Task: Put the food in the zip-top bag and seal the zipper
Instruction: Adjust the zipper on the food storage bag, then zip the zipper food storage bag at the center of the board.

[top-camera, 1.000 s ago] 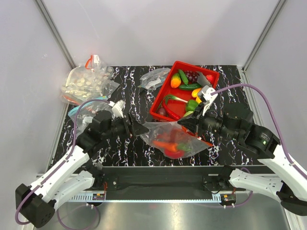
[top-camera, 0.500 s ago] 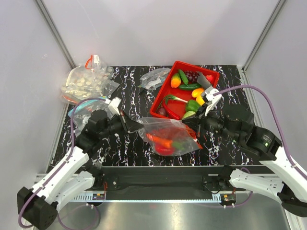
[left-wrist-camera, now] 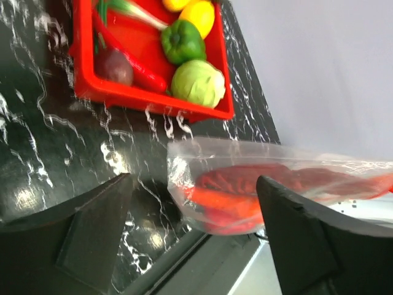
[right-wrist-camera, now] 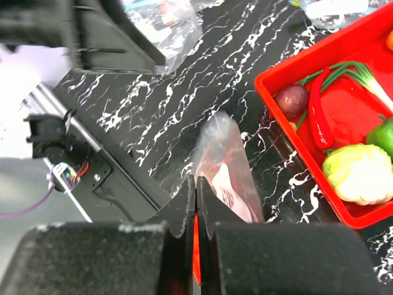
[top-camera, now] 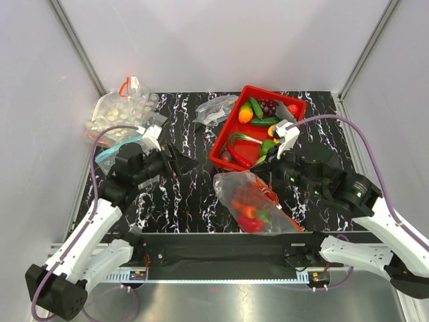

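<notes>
Left pincer (top-camera: 182, 163) now off zip-top bag (top-camera: 232, 185), agape.

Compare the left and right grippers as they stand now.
The left gripper has its jaws wide apart and holds nothing, while the right gripper is shut tight on an edge of the zip-top bag. The left gripper stands clear of the bag, off to its side, whereas the right gripper touches it. Both are black and face the bag.

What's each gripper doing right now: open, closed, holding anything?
Left gripper: open, holding nothing.
Right gripper: closed, pinching the zip-top bag.
</notes>
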